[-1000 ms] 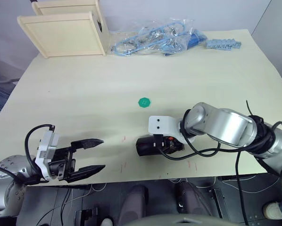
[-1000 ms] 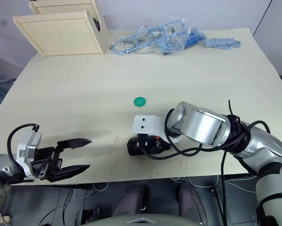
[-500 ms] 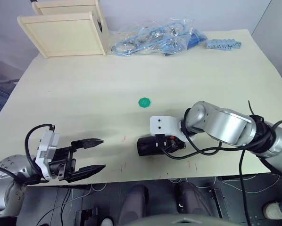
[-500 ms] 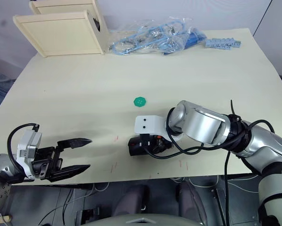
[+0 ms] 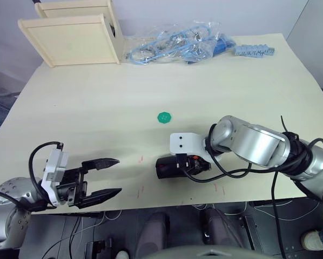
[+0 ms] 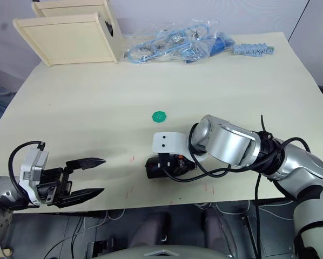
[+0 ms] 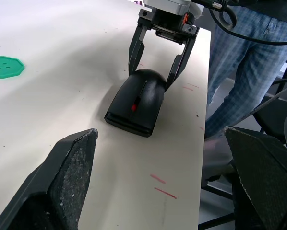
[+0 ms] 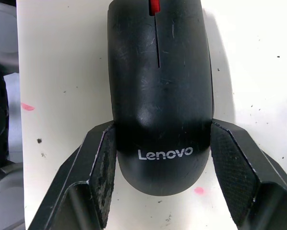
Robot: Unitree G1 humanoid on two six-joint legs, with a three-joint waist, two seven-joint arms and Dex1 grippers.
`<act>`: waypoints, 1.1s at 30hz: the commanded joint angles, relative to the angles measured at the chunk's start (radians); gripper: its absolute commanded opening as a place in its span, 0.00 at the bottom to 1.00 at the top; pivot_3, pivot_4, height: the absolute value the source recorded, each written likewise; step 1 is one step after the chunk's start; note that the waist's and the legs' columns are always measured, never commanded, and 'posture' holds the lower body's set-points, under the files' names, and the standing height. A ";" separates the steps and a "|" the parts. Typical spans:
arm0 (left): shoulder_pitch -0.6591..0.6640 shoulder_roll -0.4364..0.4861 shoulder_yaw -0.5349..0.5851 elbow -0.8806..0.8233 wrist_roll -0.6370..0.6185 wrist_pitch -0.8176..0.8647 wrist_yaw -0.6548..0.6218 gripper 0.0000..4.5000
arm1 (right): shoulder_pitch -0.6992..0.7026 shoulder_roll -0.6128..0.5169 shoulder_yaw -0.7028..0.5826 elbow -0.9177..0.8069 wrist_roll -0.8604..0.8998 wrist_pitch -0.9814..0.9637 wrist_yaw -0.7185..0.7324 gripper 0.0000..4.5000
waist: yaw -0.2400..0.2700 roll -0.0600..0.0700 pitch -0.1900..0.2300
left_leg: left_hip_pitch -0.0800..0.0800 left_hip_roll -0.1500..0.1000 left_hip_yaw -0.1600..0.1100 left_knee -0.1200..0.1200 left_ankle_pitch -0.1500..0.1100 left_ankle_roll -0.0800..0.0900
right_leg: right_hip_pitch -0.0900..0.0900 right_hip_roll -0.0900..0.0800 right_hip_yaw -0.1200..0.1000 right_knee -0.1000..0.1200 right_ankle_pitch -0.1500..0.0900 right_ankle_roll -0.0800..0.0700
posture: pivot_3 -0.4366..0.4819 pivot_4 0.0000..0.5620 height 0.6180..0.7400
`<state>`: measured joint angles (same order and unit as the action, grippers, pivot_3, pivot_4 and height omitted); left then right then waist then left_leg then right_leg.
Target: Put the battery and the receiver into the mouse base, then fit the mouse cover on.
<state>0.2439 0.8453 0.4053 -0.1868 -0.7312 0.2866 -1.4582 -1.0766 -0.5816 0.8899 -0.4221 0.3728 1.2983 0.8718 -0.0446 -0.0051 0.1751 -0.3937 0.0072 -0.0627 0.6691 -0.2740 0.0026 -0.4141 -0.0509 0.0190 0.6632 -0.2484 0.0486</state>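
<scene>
Gripping the mouse cover (image 8: 160, 96), right hand (image 7: 160, 72) rests on table (image 5: 150, 81).

The word "Lenovo" stands in white on the mouse cover (image 8: 160, 91), at its rear end between the right gripper's (image 8: 159, 167) fingers.

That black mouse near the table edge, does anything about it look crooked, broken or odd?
Nothing stands out. The mouse lies flat on the table with its cover on, the seam even. The right gripper straddles its rear end, one finger on each side.
</scene>
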 commanded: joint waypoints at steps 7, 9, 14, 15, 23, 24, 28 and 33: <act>0.013 0.003 0.034 -0.031 -0.016 -0.004 0.001 1.00 | 0.003 0.016 0.001 -0.013 -0.009 -0.029 0.025 0.55 | 0.000 0.000 0.000 | 0.000 0.000 0.000 0.000 0.000 0.000 | 0.000 0.000 0.000 0.000 0.000 0.000 | 0.48 0.27 1.00; 0.013 0.003 0.035 -0.032 -0.016 -0.005 0.002 1.00 | 0.003 0.016 -0.001 -0.011 -0.012 -0.036 0.030 0.55 | 0.000 0.000 0.000 | 0.000 0.000 0.000 0.000 0.000 0.000 | 0.000 0.000 0.000 0.000 0.000 0.000 | 0.48 0.27 1.00; 0.014 0.003 0.035 -0.030 -0.015 -0.007 0.002 1.00 | 0.001 0.020 -0.004 -0.006 -0.017 -0.044 0.032 0.55 | 0.001 0.000 0.000 | 0.000 0.000 0.000 0.000 0.000 0.000 | 0.000 0.000 0.000 0.000 0.000 0.000 | 0.48 0.27 1.00; 0.013 0.003 0.035 -0.029 -0.014 -0.007 0.002 1.00 | 0.001 0.021 -0.004 -0.005 -0.018 -0.044 0.032 0.55 | 0.001 0.000 0.000 | 0.000 0.000 0.000 0.000 0.000 0.000 | 0.000 0.000 0.000 0.000 0.000 0.000 | 0.48 0.27 1.00; 0.011 0.003 0.035 -0.026 -0.014 -0.008 0.001 1.00 | 0.001 0.024 -0.007 0.001 -0.021 -0.038 0.031 0.55 | 0.001 0.000 0.000 | -0.001 0.000 0.000 0.000 0.000 0.000 | 0.000 0.000 0.000 0.000 0.000 0.000 | 0.48 0.27 1.00; 0.011 0.003 0.036 -0.026 -0.014 -0.008 0.001 1.00 | 0.001 0.025 -0.008 0.002 -0.021 -0.035 0.030 0.55 | 0.001 0.000 0.000 | 0.000 0.000 0.000 0.000 0.000 0.000 | 0.000 0.000 0.000 0.000 0.000 0.000 | 0.48 0.27 1.00; 0.012 0.003 0.035 -0.025 -0.013 -0.010 0.000 1.00 | 0.002 0.024 -0.007 0.000 -0.020 -0.034 0.030 0.55 | 0.001 0.000 0.000 | -0.001 0.000 0.000 0.000 0.000 0.000 | 0.000 0.000 0.000 0.000 0.000 0.000 | 0.48 0.27 1.00; 0.012 0.001 0.034 -0.024 -0.012 -0.012 -0.001 1.00 | 0.004 0.026 -0.010 -0.001 -0.016 -0.029 0.030 0.55 | 0.001 0.000 0.000 | -0.001 0.000 0.000 0.000 0.000 0.000 | 0.000 0.000 0.000 0.000 0.000 0.000 | 0.48 0.27 1.00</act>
<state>0.2517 0.8453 0.4120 -0.1881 -0.7315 0.2864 -1.4567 -1.0753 -0.5612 0.8912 -0.4090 0.3534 1.2663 0.8952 -0.0434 -0.0051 0.1752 -0.3942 0.0070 -0.0627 0.6690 -0.2740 0.0026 -0.4142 -0.0514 0.0187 0.6627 -0.2484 0.0487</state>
